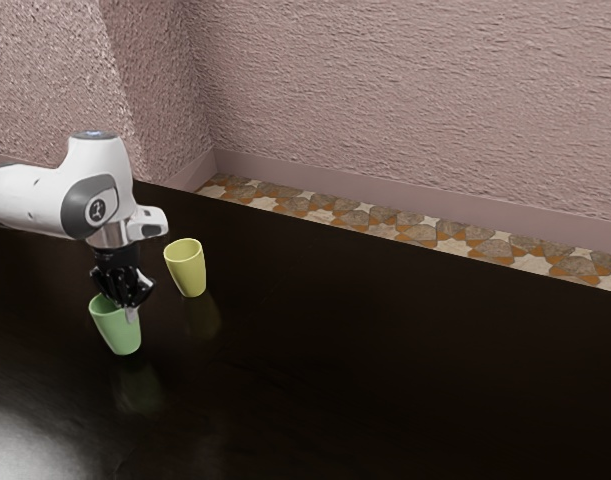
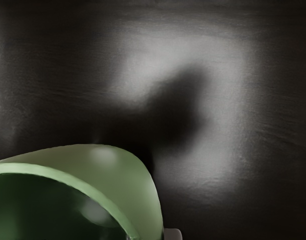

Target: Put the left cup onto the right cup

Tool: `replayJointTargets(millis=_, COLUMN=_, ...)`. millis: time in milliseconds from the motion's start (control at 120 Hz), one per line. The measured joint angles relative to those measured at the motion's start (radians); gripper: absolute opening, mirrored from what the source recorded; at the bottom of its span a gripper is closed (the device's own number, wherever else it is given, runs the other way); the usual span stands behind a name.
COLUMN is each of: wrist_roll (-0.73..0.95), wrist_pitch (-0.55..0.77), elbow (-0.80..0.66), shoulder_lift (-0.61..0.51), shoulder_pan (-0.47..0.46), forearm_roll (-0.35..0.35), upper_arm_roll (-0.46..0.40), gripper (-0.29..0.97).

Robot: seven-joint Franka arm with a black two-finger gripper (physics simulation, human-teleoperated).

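a: so, where's it at?
b: gripper [image 1: 128,298] clamps the green cup [image 1: 115,328] at its rim; cup's tilted, looks barely off the table [image 1: 385,350], just beside the yellow cup [image 1: 185,266].
a: what's left?
b: grasp done. carry over, set on yellow cup, release.

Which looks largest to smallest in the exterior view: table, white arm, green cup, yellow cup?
1. table
2. white arm
3. green cup and yellow cup: about alike; the green one is nearer the camera, so I won't rank them.
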Motion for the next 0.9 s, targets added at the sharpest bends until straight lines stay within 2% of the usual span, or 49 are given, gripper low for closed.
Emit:
replayJointTargets(millis=500, wrist_roll=-0.01, wrist_pitch=-0.139, elbow=0.221, shoulder_lift=0.023, shoulder_pan=0.011, forearm_roll=0.022, upper_arm_roll=0.0, gripper=-0.1)
replayJointTargets(millis=900, wrist_roll=-0.011, wrist_pitch=-0.246, elbow=0.513, shoulder_lift=0.209, shoulder_pan=0.025, forearm_roll=0.011, upper_arm_roll=-0.033, gripper=-0.1)
